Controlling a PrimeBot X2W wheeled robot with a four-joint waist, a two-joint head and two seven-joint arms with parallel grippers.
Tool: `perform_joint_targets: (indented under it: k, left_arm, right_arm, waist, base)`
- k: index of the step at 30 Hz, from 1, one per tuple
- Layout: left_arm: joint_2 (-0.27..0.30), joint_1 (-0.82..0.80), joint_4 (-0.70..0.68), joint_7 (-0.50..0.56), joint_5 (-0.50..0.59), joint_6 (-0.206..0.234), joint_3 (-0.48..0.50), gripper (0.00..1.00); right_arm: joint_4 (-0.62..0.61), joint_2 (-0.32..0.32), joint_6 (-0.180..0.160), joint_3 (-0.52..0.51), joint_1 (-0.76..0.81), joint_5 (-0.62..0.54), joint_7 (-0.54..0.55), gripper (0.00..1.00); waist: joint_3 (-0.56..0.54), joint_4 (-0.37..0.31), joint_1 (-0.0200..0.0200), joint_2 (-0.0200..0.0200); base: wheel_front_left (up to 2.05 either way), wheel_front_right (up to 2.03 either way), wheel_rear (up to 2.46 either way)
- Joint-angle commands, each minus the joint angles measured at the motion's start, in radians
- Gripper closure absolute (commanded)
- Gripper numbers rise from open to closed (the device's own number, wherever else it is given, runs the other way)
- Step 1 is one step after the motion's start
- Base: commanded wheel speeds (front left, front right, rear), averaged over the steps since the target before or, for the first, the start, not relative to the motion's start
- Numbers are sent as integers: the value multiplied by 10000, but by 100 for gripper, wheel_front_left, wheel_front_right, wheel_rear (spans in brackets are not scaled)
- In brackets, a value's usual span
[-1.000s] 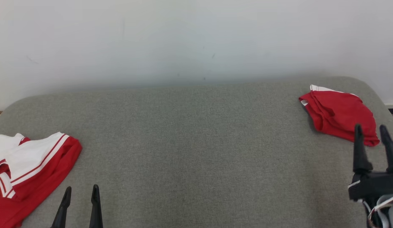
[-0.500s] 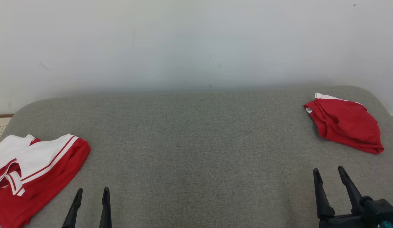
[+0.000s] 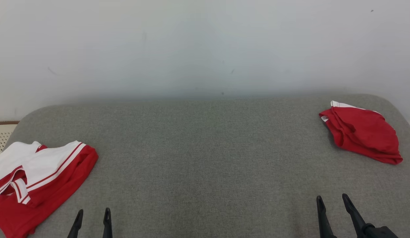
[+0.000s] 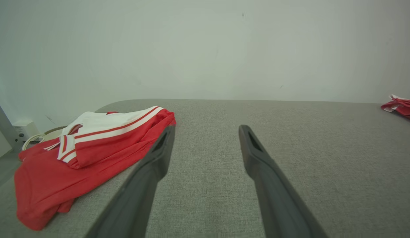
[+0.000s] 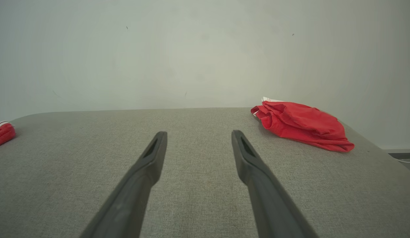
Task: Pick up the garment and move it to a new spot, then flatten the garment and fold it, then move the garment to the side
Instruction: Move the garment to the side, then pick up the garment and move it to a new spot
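A red garment (image 3: 363,135) lies bunched in a compact folded heap at the far right of the grey cushioned surface (image 3: 205,158); the same heap (image 5: 302,125) sits ahead and right of my right fingers. A red and white garment (image 3: 36,175) lies loosely crumpled at the near left, partly over the edge, and shows as a rumpled pile (image 4: 86,148) just left of my left fingers. My left gripper (image 3: 94,210) is open at the bottom left, empty (image 4: 207,127). My right gripper (image 3: 332,197) is open at the bottom right, empty (image 5: 199,132), well short of the folded heap.
A pale wall (image 3: 205,46) rises right behind the surface. The surface has rounded corners, and a white box with a cable (image 4: 26,132) stands beyond its left end. A wide bare stretch of grey fabric lies between the two garments.
My right gripper has drawn back from the folded red heap to the near edge, still open. The head camera has shifted a little, so the whole scene sits lower in the picture.
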Motion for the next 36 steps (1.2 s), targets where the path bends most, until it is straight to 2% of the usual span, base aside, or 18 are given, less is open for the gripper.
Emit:
perform_joint_targets:
  k: [1, 9, 27, 32, 36]
  left_arm:
    - [81, -86, 84, -44, 76, 36, 37, 0]
    - [114, -188, 289, -5, 34, 210, 90, 0]
    - [242, 30, -169, 282, -117, 472, 134, 0]
    - [262, 21, -191, 306, -191, 496, 99, 0]
    - [288, 7, -182, 346, -236, 507, 97, 0]
  right_arm:
    - [-18, 45, 9, 13, 80, -67, -61, 0]
    - [-81, 157, 9, -54, 80, -187, 162, 0]
    - [-265, 235, 7, -266, 181, -222, 426, 0]
    - [-249, 283, 9, -341, 233, -132, 425, 0]
    - [-188, 328, 9, -336, 249, -41, 387, 0]
  waist:
    - [-14, 6, 0, 1]
    - [-50, 109, 0, 1]
    - [-47, 182, 0, 1]
    - [-28, 524, 0, 1]
    - [13, 1065, 0, 1]
  base:
    - [0, 0, 0]
    - [0, 0, 0]
    - [0, 0, 0]
    - [0, 0, 0]
    - [0, 0, 0]
